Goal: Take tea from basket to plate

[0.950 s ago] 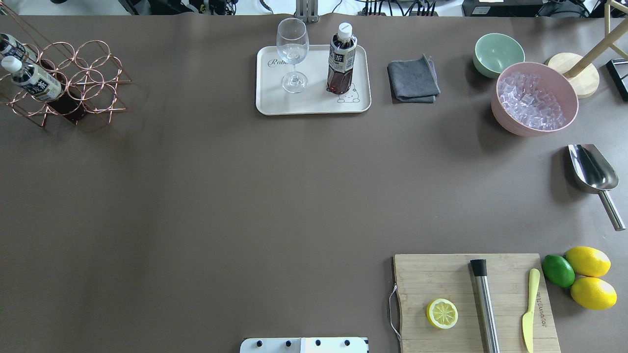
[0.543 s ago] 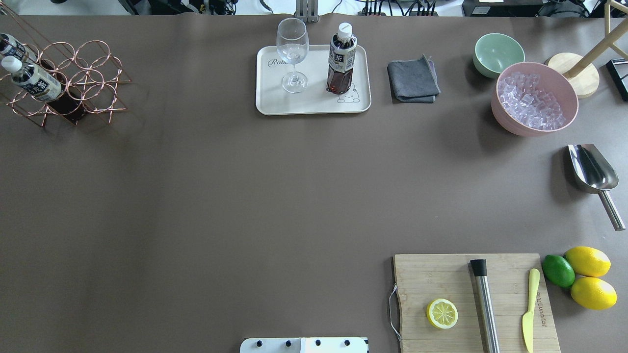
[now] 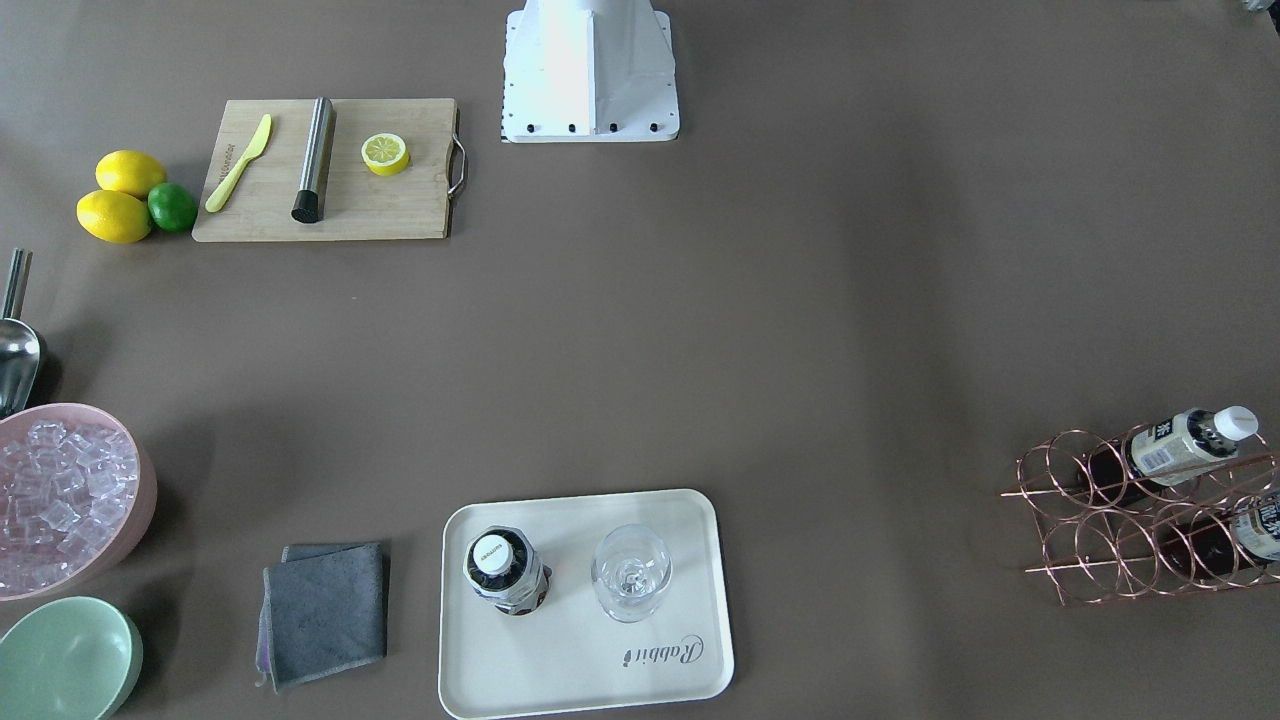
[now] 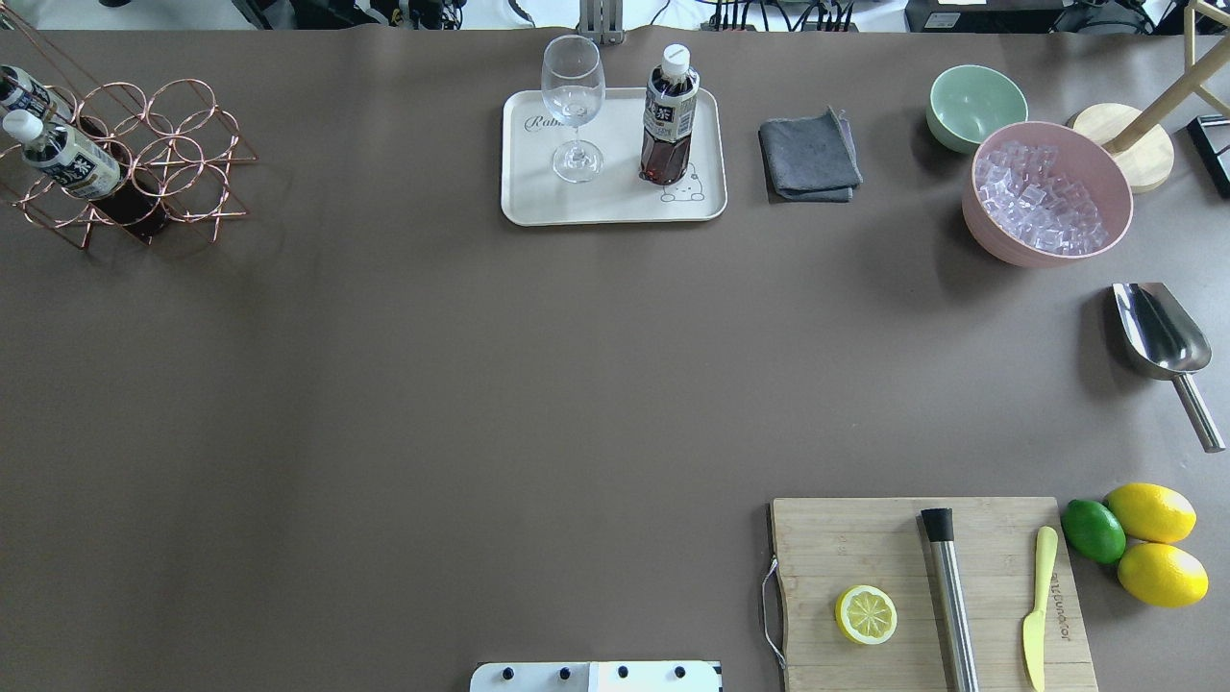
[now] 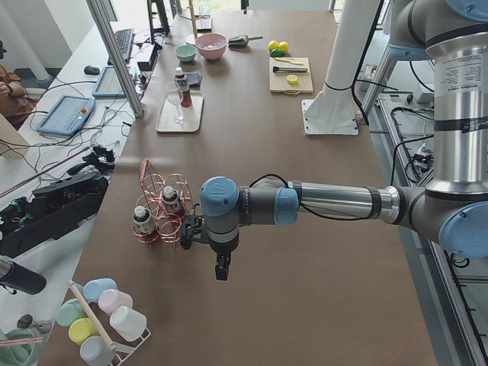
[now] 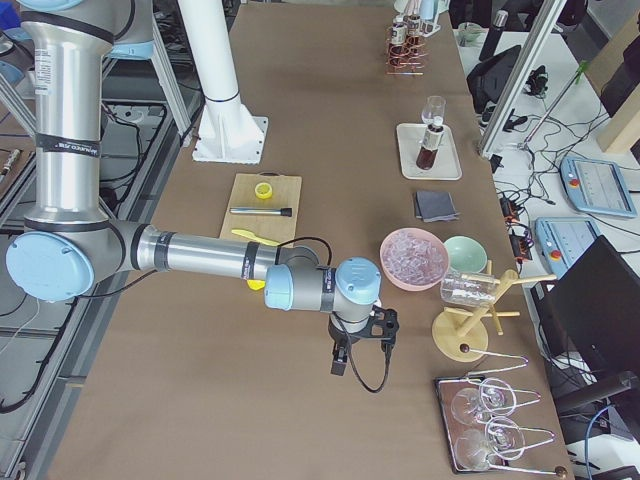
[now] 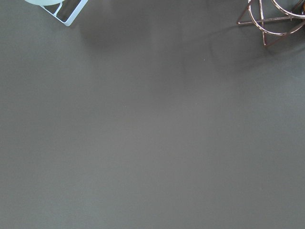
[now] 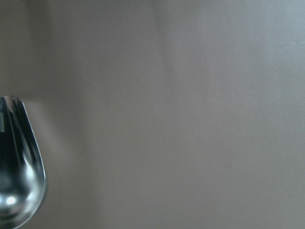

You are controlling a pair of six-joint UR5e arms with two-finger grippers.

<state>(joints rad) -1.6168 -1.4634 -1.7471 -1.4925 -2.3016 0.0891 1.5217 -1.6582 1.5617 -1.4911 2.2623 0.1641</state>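
Front-facing view, tea (image 3: 505,572) upright on plate (image 3: 590,660) beside wine glass (image 3: 630,575), basket (image 3: 1100,540) well apart from plate, side views, left end effector (image 5: 222,271) and right end effector (image 6: 339,364) over surface (image 5: 305,297) far from plate, cannot tell whether apart or together

On the brown table (image 4: 480,384), a wine glass (image 4: 574,106) stands upright at the far side. To its right lie a folded grey cloth (image 4: 809,156), then a green bowl (image 4: 976,106) just beside a pink bowl (image 4: 990,235) filled with ice cubes (image 4: 1043,200). A metal scoop (image 4: 1161,336) lies nearer, apart from them. On the cutting board (image 4: 826,548), a steel rod (image 4: 949,596) lies between 1 lemon half (image 4: 866,615) and a yellow knife (image 4: 1038,605). Beside the board, a lime (image 4: 1094,531) touches 2 lemons (image 4: 1151,511).
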